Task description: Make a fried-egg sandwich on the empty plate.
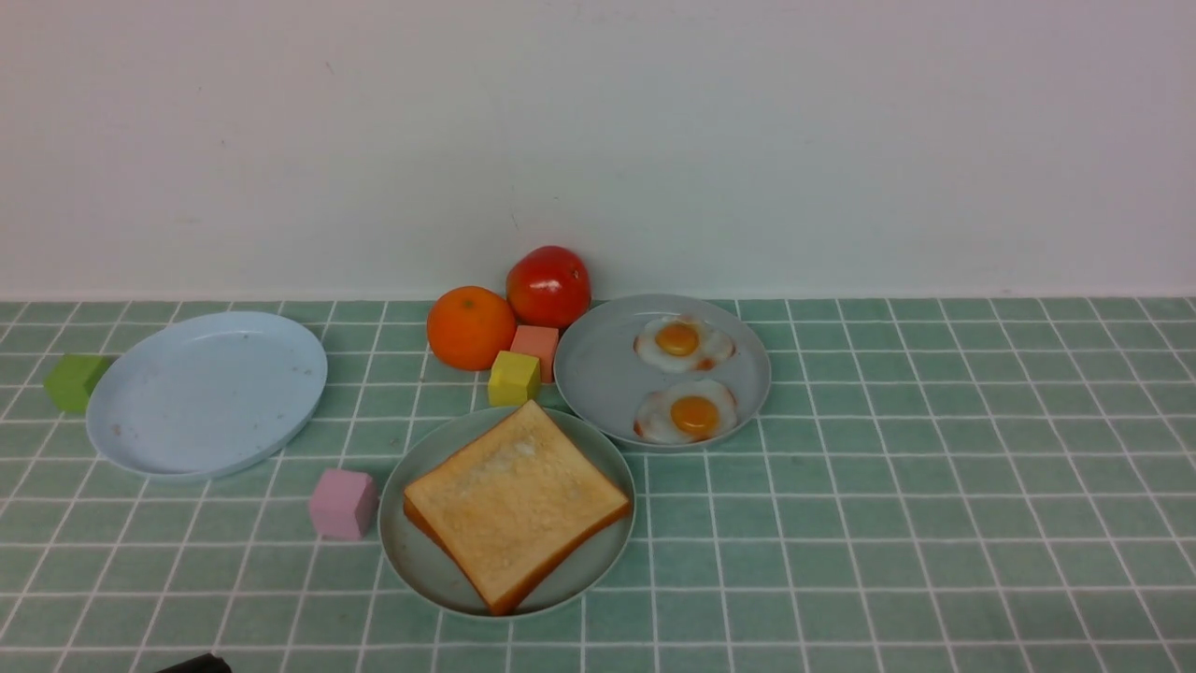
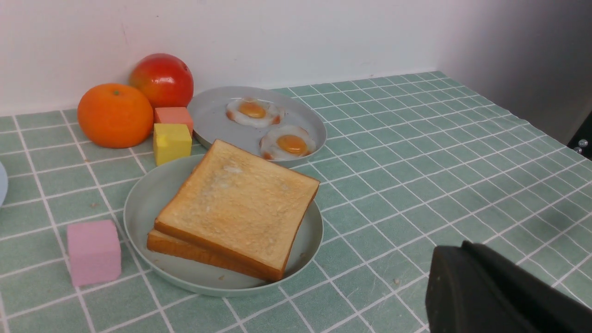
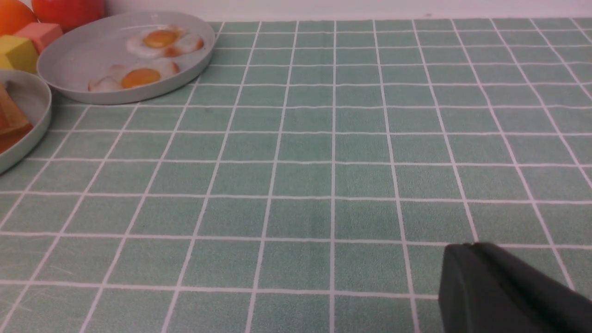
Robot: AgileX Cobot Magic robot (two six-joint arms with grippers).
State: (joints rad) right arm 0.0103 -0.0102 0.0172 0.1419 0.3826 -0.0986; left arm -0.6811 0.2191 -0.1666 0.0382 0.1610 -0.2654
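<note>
Front view: two toast slices (image 1: 517, 505) lie stacked on the mint-green plate (image 1: 411, 564) upon the bench (image 1: 888, 551); two fried eggs (image 1: 693, 414) rest on the grey plate (image 1: 598, 350) behind it. Left wrist view: the left hand (image 2: 467, 247), dark and partly shown, is pressed together, holding nothing; the slices lie askew, one over the other. Right wrist view: the right hand (image 3: 476, 247), likewise closed and unladen, appears over bare bench, well apart from both plates.
</note>
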